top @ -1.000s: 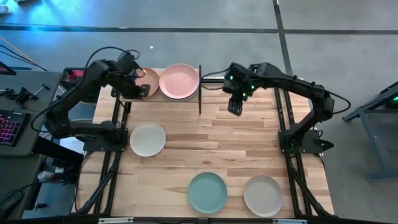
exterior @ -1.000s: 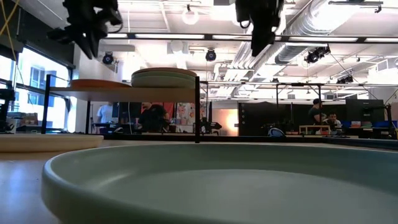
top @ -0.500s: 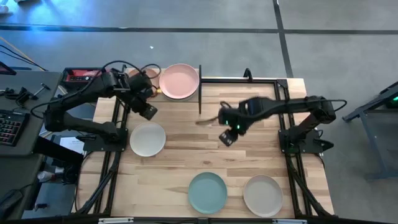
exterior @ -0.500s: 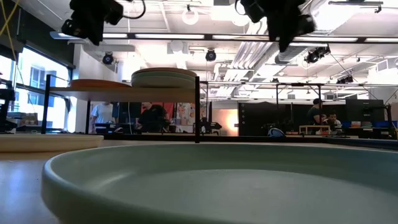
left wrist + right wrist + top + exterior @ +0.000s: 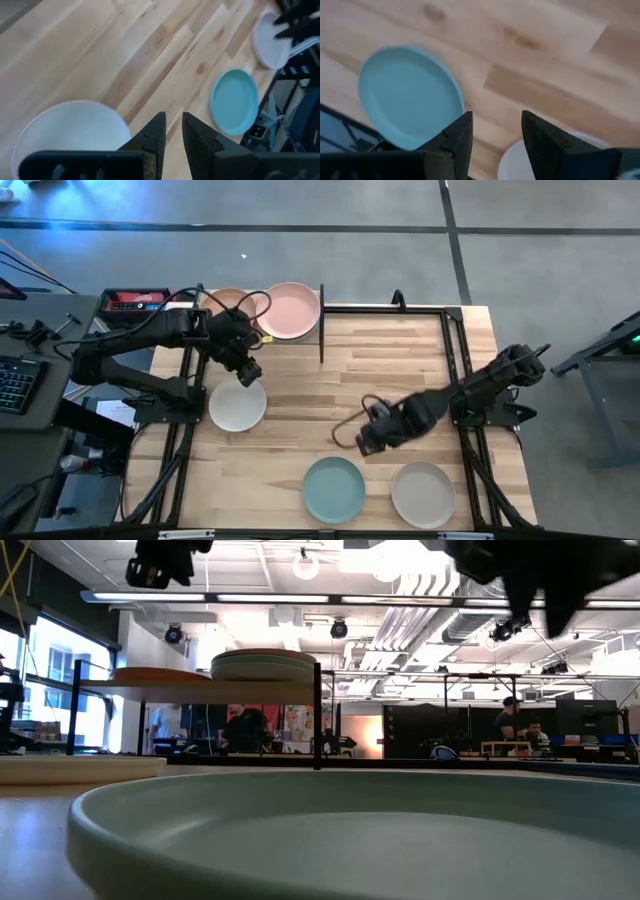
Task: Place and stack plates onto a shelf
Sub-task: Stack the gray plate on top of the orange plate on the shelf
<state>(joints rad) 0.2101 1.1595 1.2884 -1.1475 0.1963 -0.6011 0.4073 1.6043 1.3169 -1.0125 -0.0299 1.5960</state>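
Observation:
My left gripper [image 5: 246, 370] hangs open by a narrow gap over the far edge of a white plate [image 5: 237, 404] that lies flat on the table; nothing is between its fingers [image 5: 170, 134]. My right gripper [image 5: 367, 440] hangs open and empty above the bare wood, just beyond a teal plate [image 5: 334, 489] and a beige plate [image 5: 423, 493]; it points down [image 5: 492, 135]. The shelf [image 5: 200, 689] at the far left carries a pink plate [image 5: 289, 310] on a stack [image 5: 265, 663] and a salmon plate [image 5: 232, 302].
Black frame rails [image 5: 455, 350] run along the table's left and right sides. The shelf's dark end post [image 5: 321, 325] stands upright at the far middle. Bare tabletop [image 5: 400, 370] lies between the shelf and the near plates.
My left gripper has swung away from the shelf toward the near edge and the right, ending over the white plate's far rim. My right gripper has travelled from beside the shelf's post toward the near edge, has sunk and has rolled about its own axis. No plate has moved.

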